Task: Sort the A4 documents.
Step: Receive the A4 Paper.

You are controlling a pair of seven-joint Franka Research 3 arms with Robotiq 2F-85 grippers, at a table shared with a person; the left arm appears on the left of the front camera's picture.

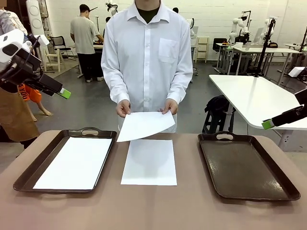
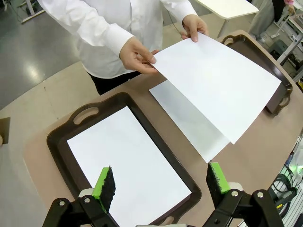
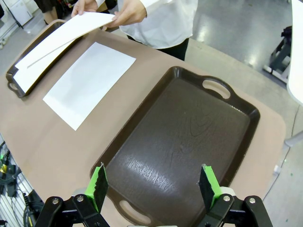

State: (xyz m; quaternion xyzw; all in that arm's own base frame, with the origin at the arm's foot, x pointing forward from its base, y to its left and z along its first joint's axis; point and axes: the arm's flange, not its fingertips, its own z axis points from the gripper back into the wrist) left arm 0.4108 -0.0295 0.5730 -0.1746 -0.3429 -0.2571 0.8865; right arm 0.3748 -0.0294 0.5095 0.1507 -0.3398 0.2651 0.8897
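Note:
One white A4 sheet [image 1: 149, 162] lies flat on the table's middle. A person in a white shirt holds another sheet [image 1: 145, 125] with both hands just above its far end. A third sheet [image 1: 74, 163] rests in the left dark brown tray [image 1: 34, 168]. The right tray [image 1: 243, 165] holds nothing. My left gripper [image 2: 161, 182] hangs open high over the left tray, and its green tip [image 1: 64, 93] shows at far left. My right gripper [image 3: 152, 183] is open above the near end of the right tray [image 3: 177, 142], with its green tip [image 1: 267, 124] at far right.
The brown table [image 1: 153, 211] has bare room along its front edge. A white table [image 1: 259, 98] stands behind at the right. Other people and lab furniture are far back.

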